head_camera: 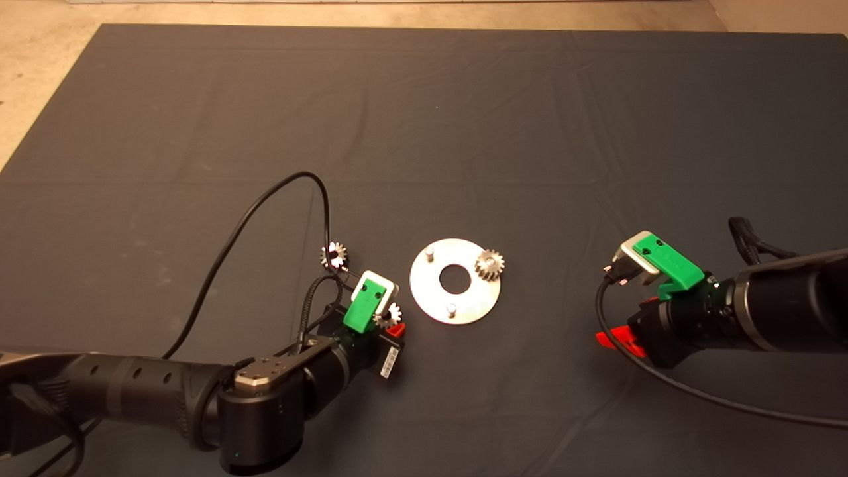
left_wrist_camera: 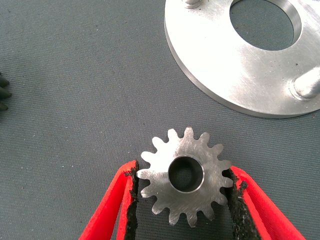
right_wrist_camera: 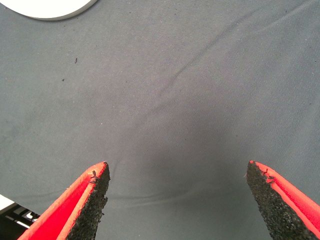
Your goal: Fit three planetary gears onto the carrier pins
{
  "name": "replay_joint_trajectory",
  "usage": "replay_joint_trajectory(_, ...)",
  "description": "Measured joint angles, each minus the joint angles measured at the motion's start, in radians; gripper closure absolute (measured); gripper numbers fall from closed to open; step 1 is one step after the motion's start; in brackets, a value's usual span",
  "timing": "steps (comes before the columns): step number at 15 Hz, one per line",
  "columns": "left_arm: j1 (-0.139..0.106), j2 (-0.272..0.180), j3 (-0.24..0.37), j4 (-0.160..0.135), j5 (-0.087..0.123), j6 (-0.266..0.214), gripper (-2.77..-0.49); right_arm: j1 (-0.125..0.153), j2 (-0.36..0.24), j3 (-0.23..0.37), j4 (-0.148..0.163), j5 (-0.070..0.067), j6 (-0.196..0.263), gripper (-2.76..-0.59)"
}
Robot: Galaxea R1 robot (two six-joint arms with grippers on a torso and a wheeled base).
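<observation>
1. Disc sits mid-mat with the carrier pins standing on it. One planetary gear is on the pin at the disc's right rim. Two pins are bare: one at upper left, one at the near edge.

2. My left gripper is on the mat just left of the disc. Its two pads bracket a second gear, one on each flank, touching or nearly touching the tooth tips. I judge the jaws closed on it, or about to be. The gear lies flat, bore facing up at the wrist camera.

3. Key relation: the gear's bore axis is vertical, parallel to the pins, so no reorientation should be needed. From the jaws the disc lies to the right and slightly away. The near-edge bare pin looks the closer of the two from here.

4. Third gear lies loose on the mat, beyond the left gripper and apart from the disc, beside the arm's black cable.

5. Right gripper is well right of the disc, jaws wide apart over bare mat, holding nothing. The left arm is clearly nearer both loose gears.

6. Judgement: one of three installed. The next move needs lift, a short traverse right, and the bore centred over a pin before lowering. Risk: gear tilting in the pads.
</observation>
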Motion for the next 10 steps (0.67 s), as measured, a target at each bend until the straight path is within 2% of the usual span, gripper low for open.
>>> replay_joint_trajectory(4,0.0,-0.003,0.0,0.0,-0.006,0.004,-0.96,0.0,0.0,0.0,0.0,0.0,0.0,-2.02)
replay_joint_trajectory(7,0.0,-0.004,0.0,0.0,-0.006,0.041,-0.93,-0.001,-0.003,0.0,0.0,0.0,0.0,-2.02)
replay_joint_trajectory(10,0.0,-0.007,0.001,0.0,-0.006,0.044,-0.88,-0.001,-0.003,0.0,-0.005,0.0,0.0,-2.02)
